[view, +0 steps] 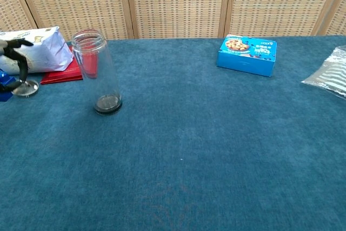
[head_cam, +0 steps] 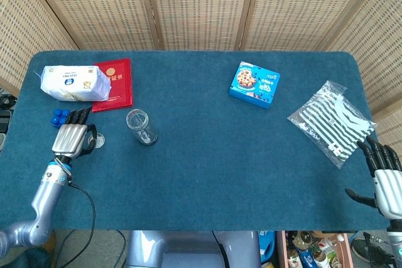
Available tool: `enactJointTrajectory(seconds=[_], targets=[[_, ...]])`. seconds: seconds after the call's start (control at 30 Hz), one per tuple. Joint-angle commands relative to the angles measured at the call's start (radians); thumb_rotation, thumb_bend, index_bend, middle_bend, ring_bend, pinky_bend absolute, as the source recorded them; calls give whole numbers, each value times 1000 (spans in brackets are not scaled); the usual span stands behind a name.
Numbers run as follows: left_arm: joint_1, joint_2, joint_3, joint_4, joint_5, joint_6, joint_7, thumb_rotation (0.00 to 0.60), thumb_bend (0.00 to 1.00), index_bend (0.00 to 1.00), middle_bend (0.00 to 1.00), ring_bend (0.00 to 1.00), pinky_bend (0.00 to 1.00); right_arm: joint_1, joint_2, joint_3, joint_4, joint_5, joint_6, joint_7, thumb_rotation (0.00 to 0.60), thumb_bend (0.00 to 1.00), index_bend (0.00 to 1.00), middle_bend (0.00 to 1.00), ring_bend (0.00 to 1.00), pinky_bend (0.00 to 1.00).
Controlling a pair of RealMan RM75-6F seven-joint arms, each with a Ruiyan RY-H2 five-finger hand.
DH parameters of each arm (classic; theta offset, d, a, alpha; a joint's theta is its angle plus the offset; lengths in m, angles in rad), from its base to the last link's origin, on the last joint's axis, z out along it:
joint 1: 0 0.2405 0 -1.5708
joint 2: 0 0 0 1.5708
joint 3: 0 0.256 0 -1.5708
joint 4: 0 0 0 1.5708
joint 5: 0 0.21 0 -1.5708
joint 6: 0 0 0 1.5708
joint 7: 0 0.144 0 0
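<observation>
My left hand (head_cam: 70,139) is raised above the table's left front part and pinches a small round metal lid (view: 25,86) at its fingertips; the lid (head_cam: 98,143) peeks out at the hand's right side. An open, empty glass jar (head_cam: 141,126) stands upright just right of the hand, and it is the tall jar (view: 98,71) in the chest view. A blue toy brick (head_cam: 58,115) lies just behind the hand. My right hand (head_cam: 386,177) hovers at the table's front right corner, fingers spread, holding nothing.
A white food bag (head_cam: 74,83) and a red booklet (head_cam: 116,83) lie at the back left. A blue cookie box (head_cam: 254,85) sits right of centre at the back. A striped plastic bag (head_cam: 333,122) lies near the right edge, just beyond my right hand.
</observation>
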Motion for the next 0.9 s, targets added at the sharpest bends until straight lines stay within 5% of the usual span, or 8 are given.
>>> enactJointTrajectory(seconds=[0.03,0.17,0.47,0.63,0.9], targets=[[2,123,-28,-164,67,54,7,600,469,577,0,0,0,-1,0,-1,-1,-2,2,0,600,0,105,0,0,0],[-43,212,-102,-334,85,94,92,600,468,577,0,0,0,0,1,1,1,5,-2,6,600,0,105,0,0,0],[-201,218,-217,-460,-225,74,311,600,468,577,0,0,0,2,4,2,8,9,-7,16,600,0,104,0,0,0],[-297,149,-225,-407,-385,67,380,600,467,577,0,0,0,4,4,5,15,22,-14,22,600,0,105,0,0,0],[-332,104,-188,-365,-416,84,378,600,468,577,0,0,0,4,7,11,21,36,-17,37,600,0,105,0,0,0]])
